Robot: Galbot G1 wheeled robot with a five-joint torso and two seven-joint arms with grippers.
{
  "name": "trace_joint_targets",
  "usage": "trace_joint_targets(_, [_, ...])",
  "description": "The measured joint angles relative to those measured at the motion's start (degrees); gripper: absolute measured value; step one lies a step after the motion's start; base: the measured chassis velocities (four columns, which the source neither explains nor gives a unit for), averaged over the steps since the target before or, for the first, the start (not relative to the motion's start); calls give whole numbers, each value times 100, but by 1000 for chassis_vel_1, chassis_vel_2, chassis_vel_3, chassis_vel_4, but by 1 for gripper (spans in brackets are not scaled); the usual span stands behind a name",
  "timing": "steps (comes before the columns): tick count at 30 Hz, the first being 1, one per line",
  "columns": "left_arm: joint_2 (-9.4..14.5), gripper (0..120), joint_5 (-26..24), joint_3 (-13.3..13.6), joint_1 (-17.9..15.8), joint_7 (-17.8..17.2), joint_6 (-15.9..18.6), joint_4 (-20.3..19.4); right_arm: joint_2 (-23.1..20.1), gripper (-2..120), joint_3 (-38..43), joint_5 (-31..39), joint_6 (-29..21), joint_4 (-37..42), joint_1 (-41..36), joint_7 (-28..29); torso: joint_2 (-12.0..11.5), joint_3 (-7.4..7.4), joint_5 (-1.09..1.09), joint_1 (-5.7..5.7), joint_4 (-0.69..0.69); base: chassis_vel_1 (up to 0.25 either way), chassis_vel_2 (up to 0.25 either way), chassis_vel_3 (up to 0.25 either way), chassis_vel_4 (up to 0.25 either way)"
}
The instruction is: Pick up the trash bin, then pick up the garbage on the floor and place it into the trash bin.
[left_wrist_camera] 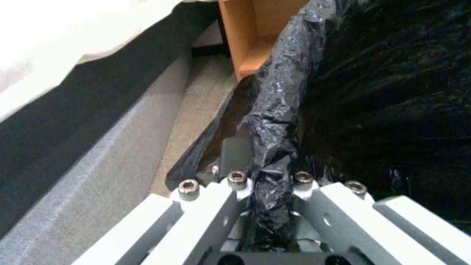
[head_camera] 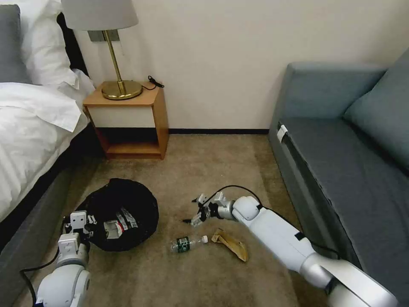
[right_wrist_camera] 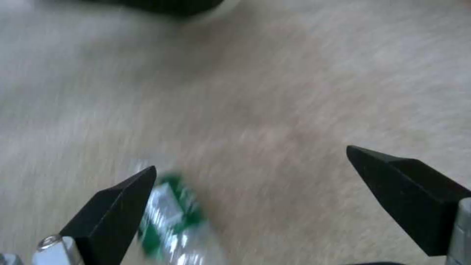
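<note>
On the carpet between the bed (head_camera: pixel 30 123) and the sofa (head_camera: pixel 341 157), the trash bin (head_camera: pixel 121 213) sits low beside the bed frame, its black liner wide open. The left pincer (head_camera: pixel 79 224) is clamped on the near rim of the bin; in the left wrist view a fold of the black bag (left_wrist_camera: pixel 275 147) is pinched between its fingers. Inside the bin lie a red-and-white wrapper (head_camera: pixel 123 219) and what looks like another pale piece next to it, so part of the litter seems already collected.

Two pieces remain on the floor: a small clear bottle (head_camera: pixel 187 243) with a green label, and just beside its cap a tan crumpled paper (head_camera: pixel 232 245). The right pincer (head_camera: pixel 198 215) hangs empty just above the carpet, a little beyond the bottle, with its black fingertips (right_wrist_camera: pixel 113 209) spread wide; the right wrist view shows the bottle (right_wrist_camera: pixel 172 221) near one tip.

By my judgement, the bin is secured and roughly half the pickup is done, with bottle and paper left.
</note>
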Motion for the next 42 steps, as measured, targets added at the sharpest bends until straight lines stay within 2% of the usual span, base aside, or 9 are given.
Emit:
trace_joint_targets(2, [-26, 0, -61, -14, -25, -69, 34, -27, 126, 100, -101, -484, 158, -270, 95, -367, 0, 0, 0, 0, 0, 0, 0, 0, 0])
trace_joint_targets(6, [-37, 0, -99, -40, -38, -95, 53, -51, 269, 100, -234, -875, 341, -610, 209, -494, 0, 0, 0, 0, 0, 0, 0, 0, 0])
trace_joint_targets(17, [-137, 0, -95, -61, -59, -88, 55, -26, 835, 100, -203, -1729, 765, -1755, 306, -270, 0, 0, -1, 0, 0, 0, 0, 0, 0])
trace_joint_targets(24, [-143, 0, -79, -49, -78, -70, 55, 9, 1077, 100, -97, -2052, 860, -2105, 233, -76, 0, 0, 0, 0, 0, 0, 0, 0, 0])
trace_joint_targets(29, [-135, 0, -74, -41, -79, -60, 48, 34, 1132, 90, -1, -2103, 883, -2166, 186, -11, 0, 0, 0, 0, 0, 0, 0, 0, 0])
trace_joint_targets(31, [-118, 0, -73, -39, -78, -53, 38, 48, 1122, 79, 35, -2102, 901, -2160, 159, -4, 0, 0, 0, 0, 0, 0, 0, 0, 0])
trace_joint_targets(34, [-110, 0, -73, -36, -74, -48, 32, 53, 1089, 72, 65, -2096, 912, -2123, 135, -4, 0, 0, 0, 0, 0, 0, 0, 0, 0])
trace_joint_targets(36, [-106, 0, -70, -30, -66, -36, 28, 53, 1045, 58, 92, -2078, 918, -2064, 102, -3, 0, 0, 1, 0, 0, 0, 0, 0, 0])
trace_joint_targets(42, [-115, 0, -48, -16, -41, -9, 10, 51, 1011, 40, 147, -2059, 931, -2012, 57, 0, 0, 0, 1, 0, 0, 0, 0, 0, 0])
